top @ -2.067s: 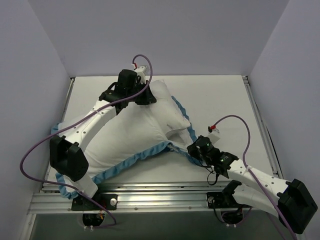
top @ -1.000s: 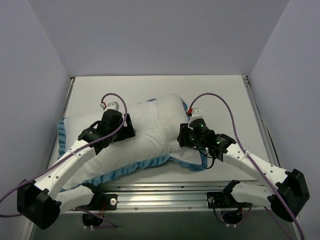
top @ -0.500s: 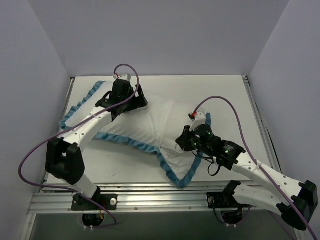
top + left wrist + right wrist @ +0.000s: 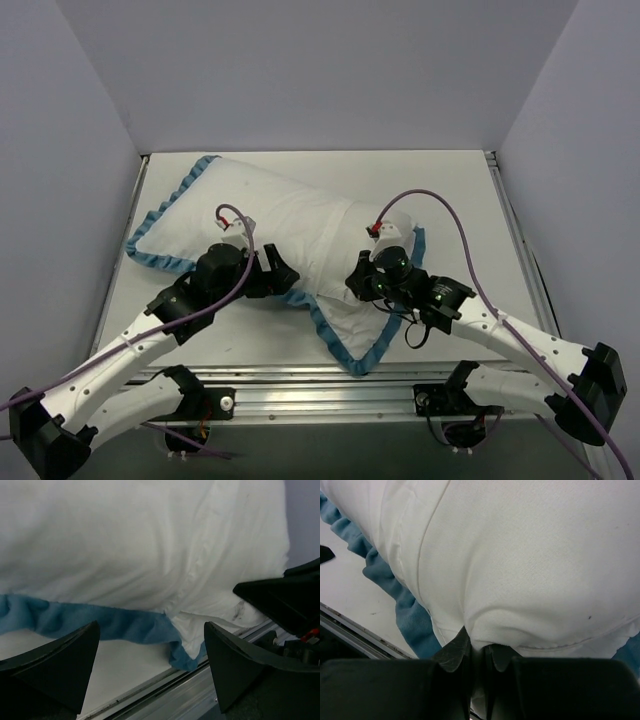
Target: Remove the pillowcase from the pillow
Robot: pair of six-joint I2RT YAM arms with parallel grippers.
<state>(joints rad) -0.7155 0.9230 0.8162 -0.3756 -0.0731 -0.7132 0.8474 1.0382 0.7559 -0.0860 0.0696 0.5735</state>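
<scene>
The pillowcase (image 4: 270, 215) lies white side up, slanting from the far left toward the near middle of the table. Its ruffled blue edging (image 4: 335, 345) runs along its front. The pillow fills it out from inside and is hidden. My right gripper (image 4: 357, 283) presses into its right part. In the right wrist view that gripper (image 4: 479, 650) is shut on a pinched fold of the white pillowcase (image 4: 530, 555). My left gripper (image 4: 285, 280) hovers at the front edging, open. Between its spread fingers (image 4: 151, 627) I see the blue ruffle (image 4: 100, 622) and nothing held.
An aluminium rail (image 4: 320, 385) runs along the table's near edge, just below the pillowcase's lowest corner; it also shows in the left wrist view as a rail (image 4: 165, 700). Grey walls close in the left, back and right. Bare table (image 4: 450, 190) lies at the far right.
My left arm has pulled back from the far middle of the pillowcase to its near front edge. My right gripper has closed on the white cloth.
</scene>
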